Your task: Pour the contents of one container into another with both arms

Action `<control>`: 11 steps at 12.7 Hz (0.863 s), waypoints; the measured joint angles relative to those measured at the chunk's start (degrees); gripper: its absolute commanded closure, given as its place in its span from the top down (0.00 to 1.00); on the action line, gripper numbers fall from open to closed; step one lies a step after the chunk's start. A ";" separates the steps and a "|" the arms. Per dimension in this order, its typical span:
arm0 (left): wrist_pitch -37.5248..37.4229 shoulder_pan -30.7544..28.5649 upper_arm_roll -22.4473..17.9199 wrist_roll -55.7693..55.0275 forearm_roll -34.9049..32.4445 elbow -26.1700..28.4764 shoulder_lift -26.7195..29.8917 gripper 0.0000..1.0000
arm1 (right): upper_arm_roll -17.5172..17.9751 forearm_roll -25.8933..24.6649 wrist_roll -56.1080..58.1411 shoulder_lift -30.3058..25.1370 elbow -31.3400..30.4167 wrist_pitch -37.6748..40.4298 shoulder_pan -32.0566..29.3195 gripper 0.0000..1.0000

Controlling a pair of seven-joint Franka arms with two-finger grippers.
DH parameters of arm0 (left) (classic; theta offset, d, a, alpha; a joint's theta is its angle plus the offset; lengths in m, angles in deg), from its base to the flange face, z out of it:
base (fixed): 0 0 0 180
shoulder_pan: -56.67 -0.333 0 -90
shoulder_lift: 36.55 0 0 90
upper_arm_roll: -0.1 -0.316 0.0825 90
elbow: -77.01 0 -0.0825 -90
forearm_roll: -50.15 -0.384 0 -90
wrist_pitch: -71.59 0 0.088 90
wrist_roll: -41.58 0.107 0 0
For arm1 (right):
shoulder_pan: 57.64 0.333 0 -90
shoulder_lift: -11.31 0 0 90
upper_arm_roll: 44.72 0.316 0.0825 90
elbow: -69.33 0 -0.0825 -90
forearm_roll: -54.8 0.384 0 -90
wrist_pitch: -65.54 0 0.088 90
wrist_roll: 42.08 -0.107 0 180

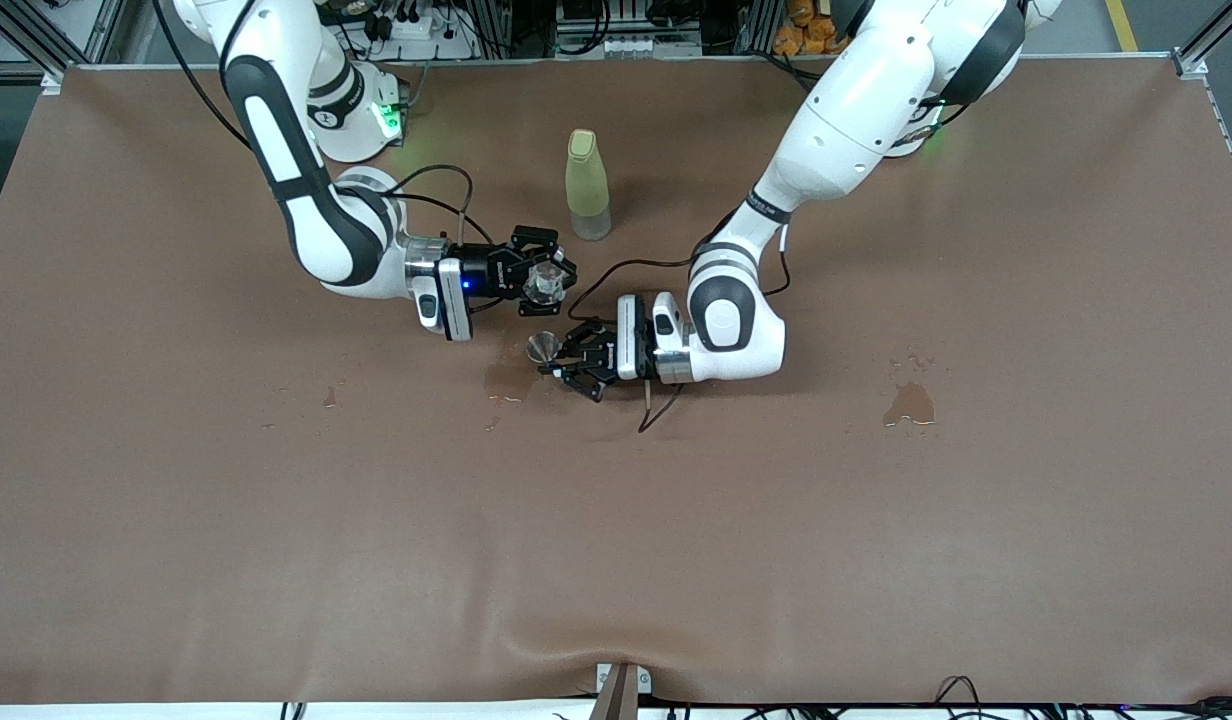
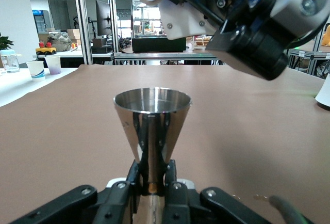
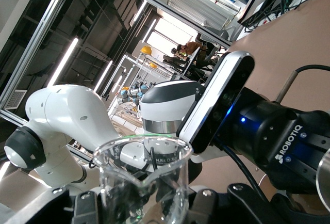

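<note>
My right gripper [image 1: 548, 285] is shut on the tiny clear glass cup [image 1: 546, 284], holding it in the air near the table's middle. In the right wrist view the cup [image 3: 144, 182] fills the space between the fingers, its pouring lip facing the camera. Close beside it, my left gripper [image 1: 559, 366] is shut on the narrow waist of the shiny metal jigger [image 1: 543, 348]. The jigger [image 2: 152, 126] stands upright, its open upper cone toward the cup. The right arm's black wrist [image 2: 258, 28] hangs above and just past the jigger.
A tall yellow-green bottle [image 1: 588, 185] stands nearer the robots' bases than both grippers. A dark wet patch [image 1: 506, 380] lies on the brown cloth under the jigger, and another [image 1: 911, 403] lies toward the left arm's end. A black cable [image 1: 656, 410] trails below the left wrist.
</note>
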 measured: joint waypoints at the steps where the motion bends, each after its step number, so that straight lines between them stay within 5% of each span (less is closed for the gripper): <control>1: 0.00 -0.02 0.00 0.00 0.16 0.06 0.00 0.00 | 0.00 0.01 -0.43 0.00 0.00 -0.02 0.00 0.00; 11: 0.00 -0.05 -0.04 7.51 4.79 1.42 -0.03 0.00 | 0.00 0.06 -14.27 -0.19 0.00 -0.74 0.00 0.00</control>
